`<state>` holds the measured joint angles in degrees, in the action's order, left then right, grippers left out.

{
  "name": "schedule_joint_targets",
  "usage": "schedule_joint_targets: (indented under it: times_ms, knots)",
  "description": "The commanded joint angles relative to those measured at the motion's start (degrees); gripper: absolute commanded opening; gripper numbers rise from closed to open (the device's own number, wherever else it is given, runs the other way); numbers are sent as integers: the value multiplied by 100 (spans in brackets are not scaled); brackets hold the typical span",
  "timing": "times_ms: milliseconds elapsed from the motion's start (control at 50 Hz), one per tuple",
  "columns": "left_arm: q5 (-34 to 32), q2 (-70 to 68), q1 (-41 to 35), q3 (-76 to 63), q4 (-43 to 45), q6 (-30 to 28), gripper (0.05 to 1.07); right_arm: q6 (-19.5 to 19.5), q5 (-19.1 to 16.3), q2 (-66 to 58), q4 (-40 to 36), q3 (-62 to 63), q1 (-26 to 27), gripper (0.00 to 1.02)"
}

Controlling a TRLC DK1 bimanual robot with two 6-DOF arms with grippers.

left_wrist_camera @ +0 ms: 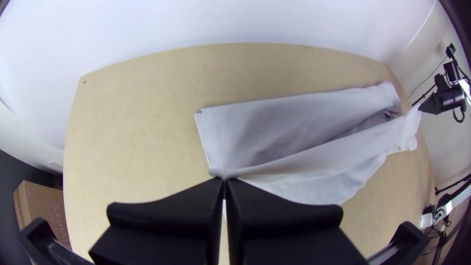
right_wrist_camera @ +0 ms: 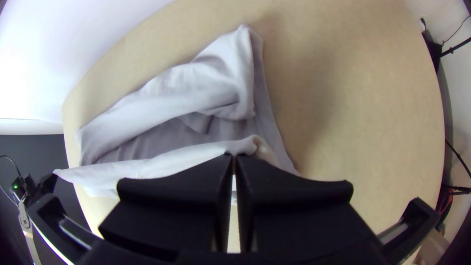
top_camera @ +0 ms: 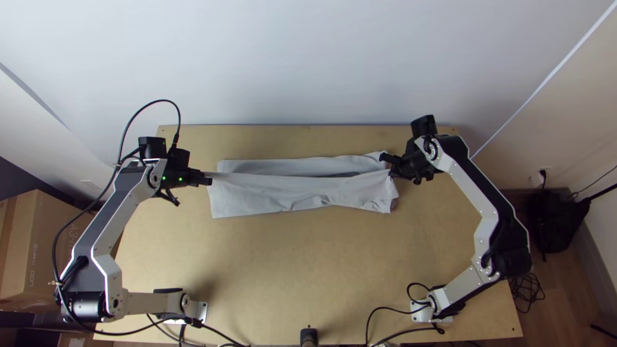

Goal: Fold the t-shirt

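T-shirt [top_camera: 257, 198] lies folded near the tabletop's [top_camera: 308, 270] far edge, left gripper [top_camera: 209, 180] and right gripper [top_camera: 391, 171] pinching its upper layer; the right wrist view reveals inner creases.

From where I stand, a hand could pass over the wide bare table [top_camera: 289, 270] on the arm-base side of the t-shirt [top_camera: 270, 198], or the narrower strip by the wall [top_camera: 308, 64]. The left gripper [top_camera: 209, 180] and right gripper [top_camera: 389, 168] obstruct its ends; room under the pulled-up edge is hard to judge.
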<state>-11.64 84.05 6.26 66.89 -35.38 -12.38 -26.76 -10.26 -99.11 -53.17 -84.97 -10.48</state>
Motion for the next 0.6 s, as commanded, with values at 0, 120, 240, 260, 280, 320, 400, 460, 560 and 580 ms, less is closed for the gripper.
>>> schedule_joint_targets:
  times_ms: [0, 120, 240, 260, 280, 320, 400, 460, 560, 580]
  knots:
    - [-58, 305, -29, 254, 224, 166, 8, -39, 51, -460, 43, -433, 29, 2]
    - [-31, 630, -81, 421, 479, 342, 8, -31, 51, -987, 87, -828, 90, 2]
    - [30, 1043, -134, 650, 620, 447, 8, 13, 51, -1409, 175, -1206, 160, 2]
    - [30, 1096, -143, 676, 628, 474, 8, 5, 51, -1480, 193, -1277, 169, 2]
    - [30, 1175, -160, 702, 628, 500, 8, 5, 51, -1550, 193, -1347, 178, 2]
    - [48, 1280, -213, 720, 655, 509, 8, -4, 51, -1708, 201, -1496, 196, 2]
    - [65, 1474, -310, 720, 787, 588, 8, -39, 42, -2007, 219, -1769, 248, 2]
    - [100, 1632, -354, 711, 927, 693, 8, -39, 42, -2227, 228, -1953, 257, 2]
    - [188, 1869, -433, 667, 1138, 746, 8, -48, 42, -2517, 263, -2129, 266, 2]
    - [197, 1922, -442, 650, 1191, 746, 8, -48, 42, -2569, 281, -2138, 266, 2]
